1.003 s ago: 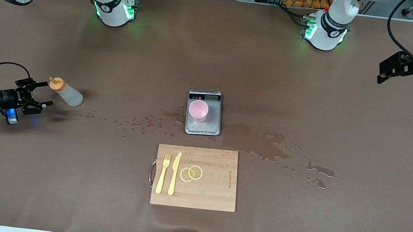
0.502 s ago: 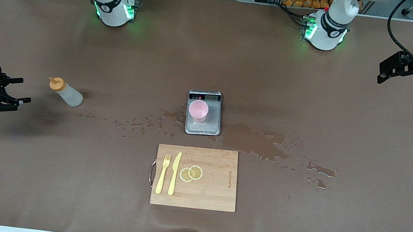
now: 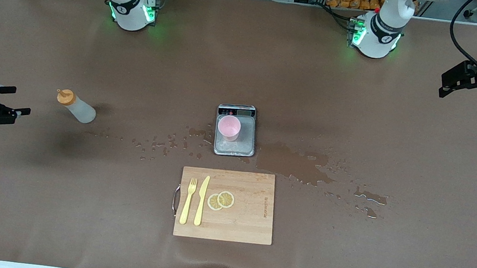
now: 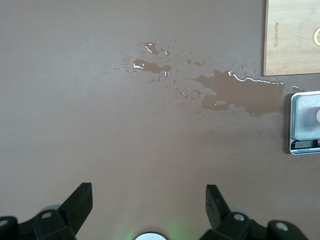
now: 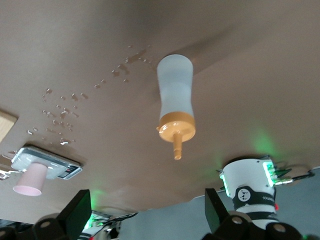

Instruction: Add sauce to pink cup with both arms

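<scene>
The sauce bottle [image 3: 75, 106], whitish with an orange nozzle cap, stands on the table toward the right arm's end; it also shows in the right wrist view [image 5: 175, 95]. The pink cup [image 3: 229, 127] stands on a small scale [image 3: 241, 146] at mid-table, and shows in the right wrist view [image 5: 31, 180]. My right gripper [image 3: 19, 101] is open and empty, well apart from the bottle, near the table's end; its fingers frame the right wrist view [image 5: 146, 205]. My left gripper [image 3: 443, 85] is open and empty, raised over the left arm's end of the table [image 4: 148, 200].
A wooden cutting board [image 3: 250, 226] with a yellow fork [image 3: 187, 200], a yellow knife [image 3: 201, 200] and lemon slices [image 3: 221, 199] lies nearer the camera than the scale. A wet puddle [image 3: 294, 163] and droplets [image 3: 151, 143] spread beside the scale.
My open right gripper has drawn back from the sauce bottle toward the right arm's end of the table. The bottle stays standing. The left gripper has barely shifted.
</scene>
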Controlling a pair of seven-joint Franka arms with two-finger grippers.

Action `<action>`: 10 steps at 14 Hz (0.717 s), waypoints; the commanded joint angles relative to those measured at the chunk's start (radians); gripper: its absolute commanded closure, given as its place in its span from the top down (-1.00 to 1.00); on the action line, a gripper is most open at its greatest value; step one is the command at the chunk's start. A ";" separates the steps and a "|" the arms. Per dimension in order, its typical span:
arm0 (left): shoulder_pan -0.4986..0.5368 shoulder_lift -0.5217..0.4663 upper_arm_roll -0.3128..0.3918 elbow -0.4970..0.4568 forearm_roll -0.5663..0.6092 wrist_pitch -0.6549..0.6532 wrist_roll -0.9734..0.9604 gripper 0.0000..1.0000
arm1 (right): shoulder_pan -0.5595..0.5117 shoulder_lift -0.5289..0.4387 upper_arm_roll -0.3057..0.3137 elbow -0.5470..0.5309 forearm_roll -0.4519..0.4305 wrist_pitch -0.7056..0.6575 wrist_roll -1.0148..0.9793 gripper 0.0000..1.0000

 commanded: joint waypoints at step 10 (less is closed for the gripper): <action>0.008 0.004 -0.003 0.016 -0.009 -0.017 0.004 1.00 | 0.273 -0.385 -0.003 -0.314 -0.128 0.242 -0.021 1.00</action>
